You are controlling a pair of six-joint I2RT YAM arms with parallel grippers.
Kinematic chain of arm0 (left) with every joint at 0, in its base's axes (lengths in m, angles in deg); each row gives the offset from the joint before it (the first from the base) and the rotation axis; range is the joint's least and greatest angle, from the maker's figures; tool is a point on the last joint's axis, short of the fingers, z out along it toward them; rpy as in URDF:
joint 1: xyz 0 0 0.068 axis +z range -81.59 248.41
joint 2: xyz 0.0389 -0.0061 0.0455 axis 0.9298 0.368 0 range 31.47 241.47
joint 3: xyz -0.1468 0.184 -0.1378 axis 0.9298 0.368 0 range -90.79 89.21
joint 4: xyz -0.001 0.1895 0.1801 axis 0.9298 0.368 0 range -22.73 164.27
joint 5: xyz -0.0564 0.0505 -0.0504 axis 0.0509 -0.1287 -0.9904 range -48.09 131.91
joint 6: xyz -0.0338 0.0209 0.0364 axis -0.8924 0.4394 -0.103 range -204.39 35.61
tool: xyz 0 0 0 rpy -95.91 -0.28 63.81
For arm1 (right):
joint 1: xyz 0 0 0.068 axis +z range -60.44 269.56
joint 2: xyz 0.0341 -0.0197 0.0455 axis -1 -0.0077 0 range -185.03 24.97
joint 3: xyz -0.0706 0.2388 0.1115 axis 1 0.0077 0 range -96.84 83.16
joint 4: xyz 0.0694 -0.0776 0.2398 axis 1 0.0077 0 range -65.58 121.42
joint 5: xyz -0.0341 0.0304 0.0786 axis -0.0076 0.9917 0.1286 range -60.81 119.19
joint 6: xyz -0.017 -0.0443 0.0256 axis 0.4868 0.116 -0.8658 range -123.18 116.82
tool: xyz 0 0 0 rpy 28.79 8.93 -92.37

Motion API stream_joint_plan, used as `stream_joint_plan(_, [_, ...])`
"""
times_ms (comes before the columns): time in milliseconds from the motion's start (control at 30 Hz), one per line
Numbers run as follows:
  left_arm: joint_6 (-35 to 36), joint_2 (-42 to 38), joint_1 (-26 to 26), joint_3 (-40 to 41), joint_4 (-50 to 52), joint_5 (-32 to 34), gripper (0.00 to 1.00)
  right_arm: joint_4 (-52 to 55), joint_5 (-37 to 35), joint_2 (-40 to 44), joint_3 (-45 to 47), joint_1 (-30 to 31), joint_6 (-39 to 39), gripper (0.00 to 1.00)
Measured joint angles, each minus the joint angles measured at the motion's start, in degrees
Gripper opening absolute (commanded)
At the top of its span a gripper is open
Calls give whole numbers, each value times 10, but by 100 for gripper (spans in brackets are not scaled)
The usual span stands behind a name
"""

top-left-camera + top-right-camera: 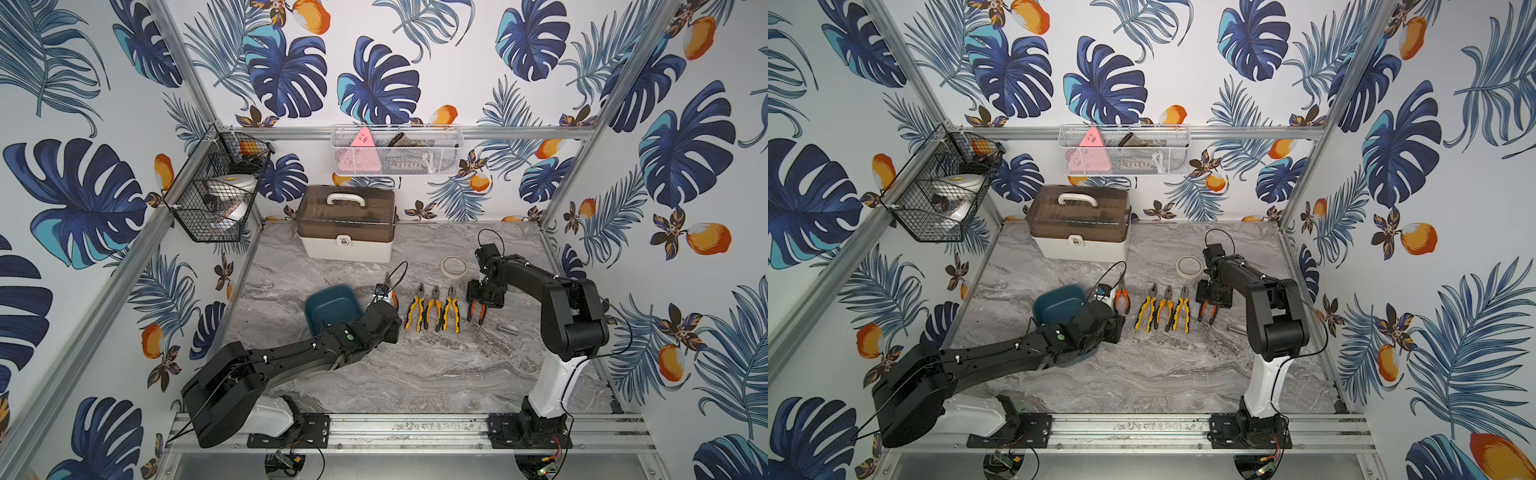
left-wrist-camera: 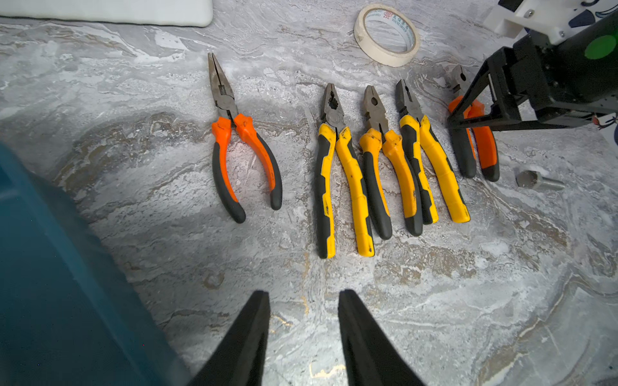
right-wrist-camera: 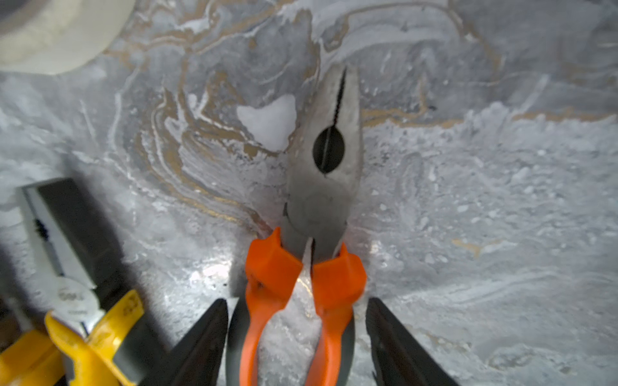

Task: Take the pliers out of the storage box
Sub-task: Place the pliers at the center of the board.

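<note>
**Jaws spread on both arms, nothing gripped**

Right jaws stand spread either side of the handles of the orange-handled pliers (image 3: 321, 200), which lie flat on the surface (image 3: 501, 200). Left jaws are parted, holding nothing. In both top views all 5 pliers (image 1: 435, 297) lie in a row at mid-frame, right of the storage box (image 1: 330, 305). The long-nosed pair (image 2: 224, 100) lies nearest it, then 3 yellow-handled pliers (image 2: 376, 113).

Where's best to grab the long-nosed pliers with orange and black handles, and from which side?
Probably the orange collars behind the pivot of the long-nosed orange-and-black pliers, from straight above: they lie flat, and the handles splay wide further back.
</note>
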Motion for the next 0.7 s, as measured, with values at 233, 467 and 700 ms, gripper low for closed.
stream_joint_plan(233, [0, 3, 0, -1, 0, -1, 43, 3, -21, -23, -20, 22, -2, 57])
stream_joint_plan(467, [0, 4, 0, -2, 0, -3, 43, -6, -30, -11, -4, 51, -2, 48])
stream_joint_plan(700, [0, 10, 0, -4, 0, -5, 43, -2, -28, 18, 31, 76, -2, 48])
